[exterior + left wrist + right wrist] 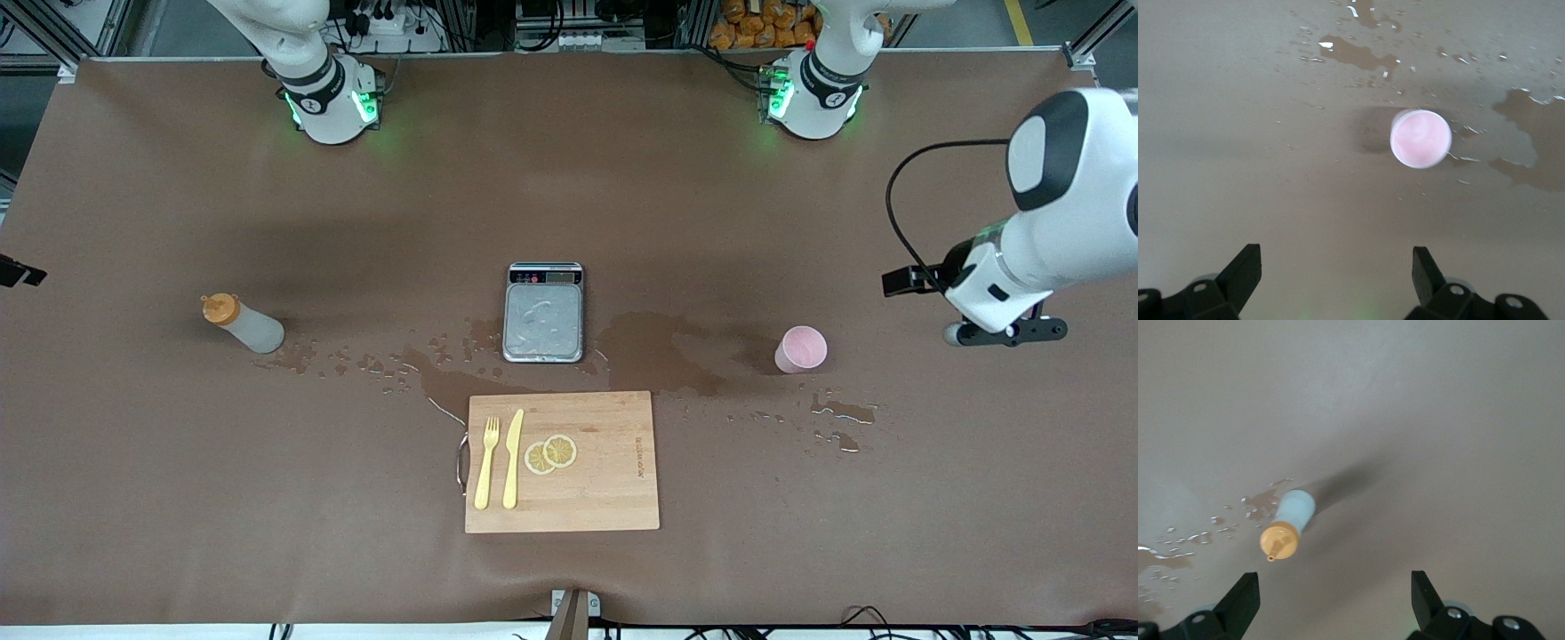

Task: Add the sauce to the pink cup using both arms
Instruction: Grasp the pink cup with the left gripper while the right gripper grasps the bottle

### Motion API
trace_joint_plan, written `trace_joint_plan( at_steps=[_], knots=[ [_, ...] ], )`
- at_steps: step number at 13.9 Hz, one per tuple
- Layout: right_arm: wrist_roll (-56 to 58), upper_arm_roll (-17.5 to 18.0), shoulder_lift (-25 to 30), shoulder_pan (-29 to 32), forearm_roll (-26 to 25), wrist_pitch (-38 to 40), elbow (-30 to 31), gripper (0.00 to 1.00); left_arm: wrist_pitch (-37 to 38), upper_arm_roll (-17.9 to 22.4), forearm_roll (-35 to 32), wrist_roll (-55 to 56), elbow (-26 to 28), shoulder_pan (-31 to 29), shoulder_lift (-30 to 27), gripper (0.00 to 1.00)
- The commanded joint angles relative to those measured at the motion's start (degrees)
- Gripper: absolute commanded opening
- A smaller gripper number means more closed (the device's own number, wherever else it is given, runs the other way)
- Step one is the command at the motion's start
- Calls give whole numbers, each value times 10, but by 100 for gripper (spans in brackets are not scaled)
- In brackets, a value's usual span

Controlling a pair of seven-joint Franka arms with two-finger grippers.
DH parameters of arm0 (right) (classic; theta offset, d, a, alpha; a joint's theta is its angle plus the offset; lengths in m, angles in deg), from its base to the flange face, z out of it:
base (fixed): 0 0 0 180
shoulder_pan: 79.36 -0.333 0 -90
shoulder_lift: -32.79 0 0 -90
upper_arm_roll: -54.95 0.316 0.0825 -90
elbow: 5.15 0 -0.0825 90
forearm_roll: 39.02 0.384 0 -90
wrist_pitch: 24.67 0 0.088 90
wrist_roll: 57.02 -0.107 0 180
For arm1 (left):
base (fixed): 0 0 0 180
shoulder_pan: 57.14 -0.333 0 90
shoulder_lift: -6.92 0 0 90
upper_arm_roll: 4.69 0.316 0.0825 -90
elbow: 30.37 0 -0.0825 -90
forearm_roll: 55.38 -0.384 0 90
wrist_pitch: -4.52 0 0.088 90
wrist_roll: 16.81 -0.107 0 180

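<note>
Evidently the step in hand is the approach: each arm has its own target to take, and neither is touched yet. The left gripper (1335,280), jaws spread wide and empty, hangs over bare tabletop at the left arm's end, with the small pale pink plastic tumbler (801,348) just beside it toward the middle of the table. The right gripper (1335,600), equally wide and empty, hangs above the small translucent whitish squeeze bottle with the orange nozzle cap (1286,525); only its fingertips are visible in the front view. To do this well, I judge each gripper should centre over its object before descending, fingers straddling the body squarely, and the bottle should be taken at mid-body (below the cap) so squeezing stays possible.

The cup stands upright, its round rim up, well apart from the bottle, which stands upright toward the right arm's end. Between them sits a steel kitchen scale (543,312), amid wet patches (662,351) on the brown table (178,498).
</note>
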Motion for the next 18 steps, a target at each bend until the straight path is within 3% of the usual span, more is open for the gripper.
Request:
trace_joint_plan(
  at_steps=[1,7,9,13,16,18],
  knots=[
    [-30,11,-53,49,70,28,-26,100,-31,-6,-5,21,-4,2,28,100],
    [-53,11,-129,89,123,51,-28,100,-118,-10,24,96,-2,6,84,100],
    [-53,11,-152,96,126,52,-28,100,-146,-9,69,97,-2,2,95,100],
    [-79,12,-194,97,127,51,-29,100,-171,-9,73,106,4,5,124,100],
    [-102,11,-235,116,182,52,-28,100,-229,-10,76,106,51,5,123,100],
    [-102,11,-261,126,209,53,-28,100,-230,-14,75,105,69,9,114,100]
  ],
)
